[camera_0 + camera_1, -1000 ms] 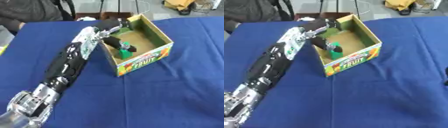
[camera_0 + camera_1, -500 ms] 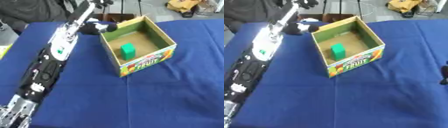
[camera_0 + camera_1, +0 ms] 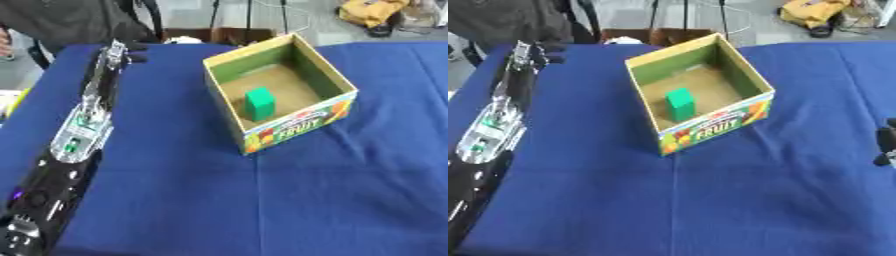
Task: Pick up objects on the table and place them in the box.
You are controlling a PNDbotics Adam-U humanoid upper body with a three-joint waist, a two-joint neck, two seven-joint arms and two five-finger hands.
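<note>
**Green block in box; left arm stretched along table's left side**

Left eye view: green block (image 3: 259, 102) stands upright on the floor of the fruit-printed cardboard box (image 3: 297, 127), nearer its front-left wall. Box sits on the blue tablecloth (image 3: 262, 200). Left arm runs up the left side; left hand (image 3: 129, 52) is at the far table edge, well apart from the box. Its fingers are spread; nothing seen held.

Right eye view: same layout. Right hand (image 3: 885, 146) shows only as dark fingers at the right edge, well above the cloth; finger state cannot be told.
</note>
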